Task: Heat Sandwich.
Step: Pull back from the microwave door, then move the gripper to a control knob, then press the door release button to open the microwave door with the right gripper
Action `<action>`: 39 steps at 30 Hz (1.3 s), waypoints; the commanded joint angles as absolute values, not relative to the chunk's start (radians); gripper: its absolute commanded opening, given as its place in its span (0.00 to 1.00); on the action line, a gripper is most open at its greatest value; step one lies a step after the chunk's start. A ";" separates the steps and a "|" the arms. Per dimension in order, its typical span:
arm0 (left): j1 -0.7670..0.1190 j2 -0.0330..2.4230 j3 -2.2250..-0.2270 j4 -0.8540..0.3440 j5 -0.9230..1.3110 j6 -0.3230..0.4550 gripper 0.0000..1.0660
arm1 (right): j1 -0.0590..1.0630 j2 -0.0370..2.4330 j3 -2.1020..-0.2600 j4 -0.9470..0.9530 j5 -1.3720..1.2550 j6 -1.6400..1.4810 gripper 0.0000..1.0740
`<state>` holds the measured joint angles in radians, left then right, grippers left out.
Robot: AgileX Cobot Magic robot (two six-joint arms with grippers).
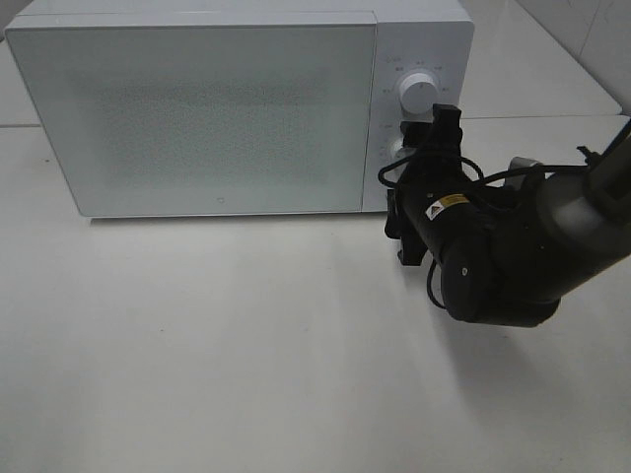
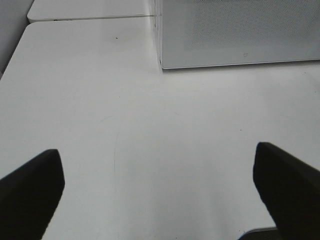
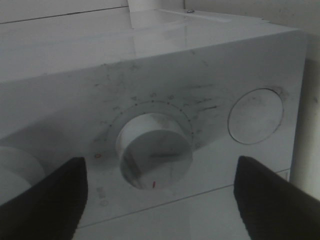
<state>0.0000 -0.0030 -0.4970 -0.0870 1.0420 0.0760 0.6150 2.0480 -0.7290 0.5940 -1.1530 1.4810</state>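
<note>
The sandwich is out of view. The white microwave [image 1: 197,108] stands at the back of the table with its door shut. My right gripper [image 1: 414,148] is up against the control panel at the lower knob [image 1: 395,149]. In the right wrist view that dial knob [image 3: 154,152] sits between the two dark fingers [image 3: 50,200], which stand wide apart and clear of it, so the right gripper [image 3: 160,170] is open. My left gripper [image 2: 157,152] hangs open over bare table, near the microwave's front corner [image 2: 161,62], holding nothing.
The upper knob [image 1: 417,91] sits above the right gripper. A round button [image 3: 255,116] lies beside the dial on the panel. The white tabletop [image 1: 217,345] spreads in front of the microwave. A second table [image 2: 85,9] abuts at the back.
</note>
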 commanded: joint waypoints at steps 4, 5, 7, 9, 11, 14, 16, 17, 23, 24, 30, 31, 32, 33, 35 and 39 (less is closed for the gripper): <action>-0.003 -0.025 -0.495 -0.086 1.037 0.069 0.91 | 0.618 1.998 -0.663 0.523 -1.165 1.458 0.71; -0.003 -0.025 -0.495 -0.086 1.037 0.069 0.91 | 0.618 1.988 -0.650 0.521 -1.164 1.457 0.71; -0.003 -0.025 -0.495 -0.086 1.037 0.069 0.91 | 0.618 1.962 -0.615 0.523 -1.164 1.445 0.71; -0.003 -0.025 -0.495 -0.086 1.037 0.069 0.91 | 0.618 1.952 -0.602 0.522 -1.164 1.434 0.71; -0.003 -0.025 -0.495 -0.086 1.037 0.069 0.91 | 0.618 1.929 -0.567 0.516 -1.156 1.411 0.71; -0.003 -0.025 -0.495 -0.086 1.037 0.069 0.91 | 0.618 1.892 -0.528 0.482 -1.108 1.386 0.71; -0.003 -0.025 -0.495 -0.086 1.037 0.069 0.91 | 0.618 1.879 -0.518 0.474 -1.094 1.369 0.71; -0.003 -0.025 -0.495 -0.086 1.037 0.069 0.91 | 0.618 1.869 -0.510 0.469 -1.083 1.354 0.71; -0.003 -0.025 -0.495 -0.086 1.037 0.069 0.91 | 0.618 1.786 -0.474 0.406 -0.964 1.209 0.71; -0.003 -0.025 -0.495 -0.086 1.037 0.069 0.91 | 0.618 1.786 -0.474 0.406 -0.964 1.209 0.71; -0.003 -0.025 -0.495 -0.086 1.037 0.069 0.91 | 0.615 1.697 -0.474 0.260 -0.745 1.044 0.71; -0.003 -0.025 -0.495 -0.086 1.037 0.069 0.91 | 0.615 1.684 -0.474 0.239 -0.715 1.027 0.71; -0.003 -0.025 -0.495 -0.086 1.037 0.069 0.91 | 0.615 1.675 -0.474 0.222 -0.679 1.003 0.71; -0.003 -0.025 -0.495 -0.086 1.037 0.069 0.91 | 0.615 1.651 -0.474 0.191 -0.612 0.948 0.71; -0.003 -0.025 -0.495 -0.086 1.037 0.069 0.91 | 0.615 1.641 -0.474 0.180 -0.578 0.928 0.71; -0.003 -0.025 -0.495 -0.086 1.037 0.069 0.91 | 0.615 1.584 -0.474 0.162 -0.448 0.809 0.71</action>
<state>0.0000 -0.0030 -0.4970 -0.0870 1.0420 0.0760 0.6150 1.6140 -0.4740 0.1820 -0.5100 0.8820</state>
